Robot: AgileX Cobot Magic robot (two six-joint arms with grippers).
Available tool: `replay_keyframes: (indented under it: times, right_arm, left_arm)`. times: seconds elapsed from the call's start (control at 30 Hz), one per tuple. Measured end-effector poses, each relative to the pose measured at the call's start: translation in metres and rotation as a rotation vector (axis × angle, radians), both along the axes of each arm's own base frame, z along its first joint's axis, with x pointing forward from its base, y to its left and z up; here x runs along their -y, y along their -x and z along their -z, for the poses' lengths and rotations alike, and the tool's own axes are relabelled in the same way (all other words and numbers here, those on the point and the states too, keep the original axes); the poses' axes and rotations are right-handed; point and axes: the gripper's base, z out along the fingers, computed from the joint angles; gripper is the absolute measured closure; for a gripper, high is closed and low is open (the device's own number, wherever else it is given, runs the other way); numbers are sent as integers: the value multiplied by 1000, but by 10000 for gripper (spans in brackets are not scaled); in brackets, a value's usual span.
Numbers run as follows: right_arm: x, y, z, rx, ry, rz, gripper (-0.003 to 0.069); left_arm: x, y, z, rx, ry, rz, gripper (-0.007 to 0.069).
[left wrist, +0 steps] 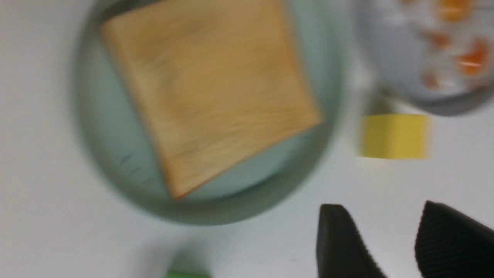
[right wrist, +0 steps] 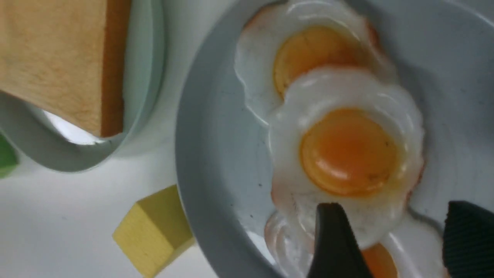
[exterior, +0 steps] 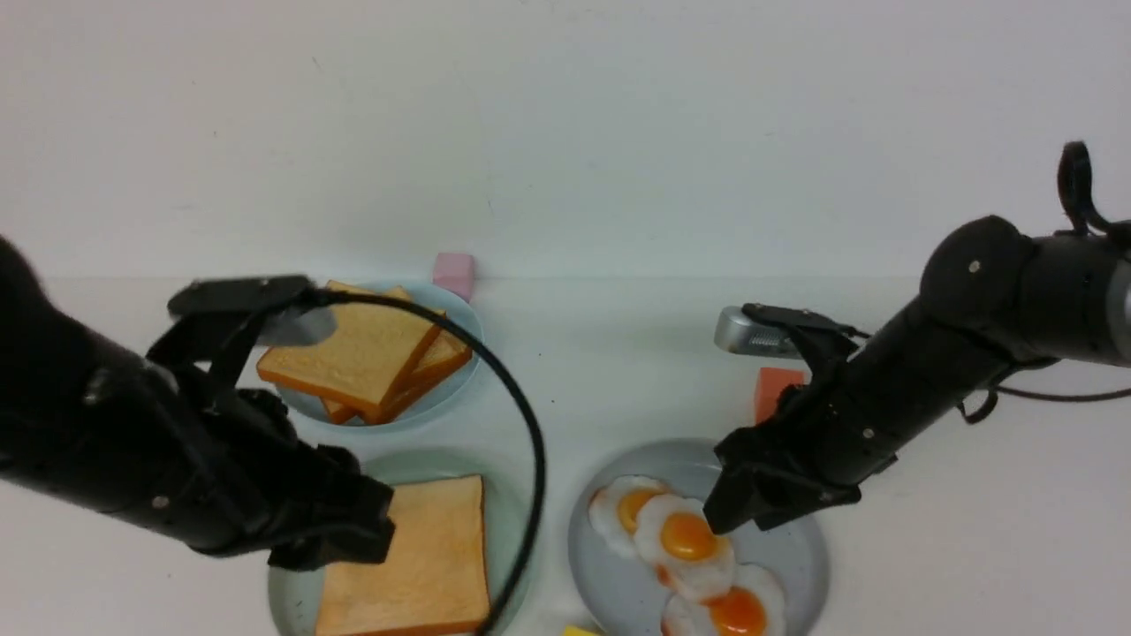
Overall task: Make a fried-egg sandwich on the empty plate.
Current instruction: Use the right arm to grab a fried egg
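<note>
One golden toast slice (exterior: pixel 415 565) lies flat on the mint-green plate (exterior: pixel 508 512), blurred in the left wrist view (left wrist: pixel 208 88). My left gripper (exterior: pixel 353 530) is open and empty, raised over the plate's left side; in its wrist view the gripper (left wrist: pixel 382 216) hangs over bare table beside the plate rim (left wrist: pixel 100 154). Three overlapping toy fried eggs lie on the grey plate (exterior: pixel 795 556). My right gripper (exterior: pixel 724 512) is open and empty just above the middle egg (exterior: pixel 685 537). In the right wrist view the gripper (right wrist: pixel 389 216) straddles that egg's (right wrist: pixel 347 154) white edge.
A light-blue plate (exterior: pixel 459 318) at the back holds a stack of toast slices (exterior: pixel 353 353). A pink block (exterior: pixel 453 269), an orange block (exterior: pixel 778 389), a yellow block (right wrist: pixel 154 231) and a green block (right wrist: pixel 5 158) lie around the plates. A black cable (exterior: pixel 530 424) loops over the mint plate.
</note>
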Motion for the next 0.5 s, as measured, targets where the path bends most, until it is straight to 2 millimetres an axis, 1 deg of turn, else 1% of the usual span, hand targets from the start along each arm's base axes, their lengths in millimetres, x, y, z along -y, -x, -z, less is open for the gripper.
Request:
replay_keyframes:
  times: [0.07,0.1,0.13,0.17,0.2,0.23,0.3,0.37,0.43,0.5]
  right_arm:
    - [5,-5,7,-22,-41,12,262]
    - [7,-7,11,-32,-57,20,262]
    - [8,-9,14,-36,-64,23,262]
    - [8,-9,15,-35,-65,22,262]
    - [9,-11,20,-47,-72,29,262]
    - [9,-12,24,-54,-74,29,262]
    - [9,-13,31,-74,-80,35,269]
    - [8,-13,36,-85,-79,35,279]
    - [8,-14,39,-97,-90,39,305]
    - [9,-15,41,-104,-97,45,365]
  left_arm:
    - [6,15,-13,63,13,75,461]
    - [8,23,-19,90,21,111,518]
    - [10,28,-23,107,26,132,557]
    - [11,31,-24,115,28,142,575]
    - [13,37,-29,135,36,169,624]
    - [14,42,-31,150,41,190,638]
    - [15,51,-35,173,48,225,638]
    - [16,54,-37,180,52,236,638]
    - [16,56,-38,187,55,245,638]
    - [15,57,-39,189,54,245,638]
